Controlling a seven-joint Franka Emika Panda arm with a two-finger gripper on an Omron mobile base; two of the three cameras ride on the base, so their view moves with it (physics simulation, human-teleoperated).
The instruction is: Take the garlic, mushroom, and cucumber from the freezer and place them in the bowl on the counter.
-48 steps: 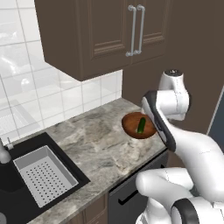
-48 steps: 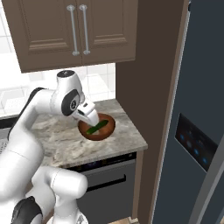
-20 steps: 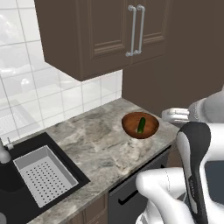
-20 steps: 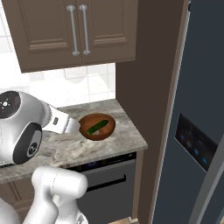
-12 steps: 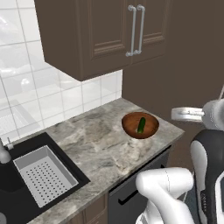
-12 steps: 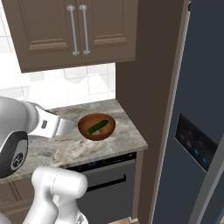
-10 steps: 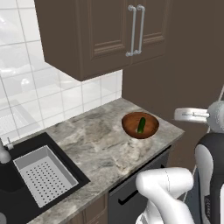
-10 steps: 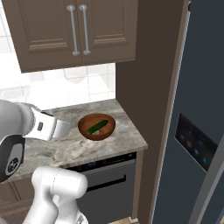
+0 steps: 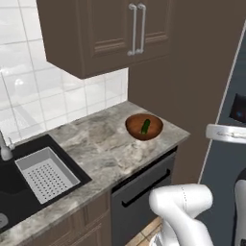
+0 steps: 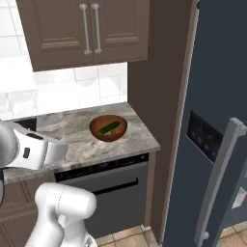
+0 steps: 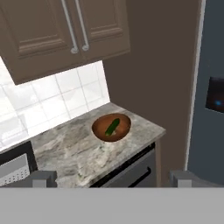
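Note:
The dark green cucumber [image 9: 145, 127] [image 10: 109, 128] [image 11: 112, 126] lies inside the reddish-brown bowl [image 9: 133, 129] [image 10: 96, 132] [image 11: 99, 131], near the right end of the marbled counter [image 9: 96, 144] [image 10: 72, 128] [image 11: 70, 148]. My gripper [image 11: 116, 180] is open and empty. It hangs well back from the counter and looks at the bowl from a distance, its fingertips [image 11: 43, 177] far apart. To the right of the counter stands the slate-blue freezer [image 10: 212, 72] [image 9: 239, 81] [image 11: 212, 52]. A small pale piece of the garlic or the mushroom shows under the cucumber.
A black sink with a grey perforated basket [image 9: 45, 174] is set in the counter's left part. Brown wall cabinets [image 10: 82, 29] hang above, and a dark dishwasher front [image 10: 106, 188] sits below. The freezer's grey bar handle [image 10: 219, 178] juts forward at the right.
The arm has drawn back from above the bowl and swung away toward the freezer side. The cucumber stays in the bowl and the gripper has stayed open.

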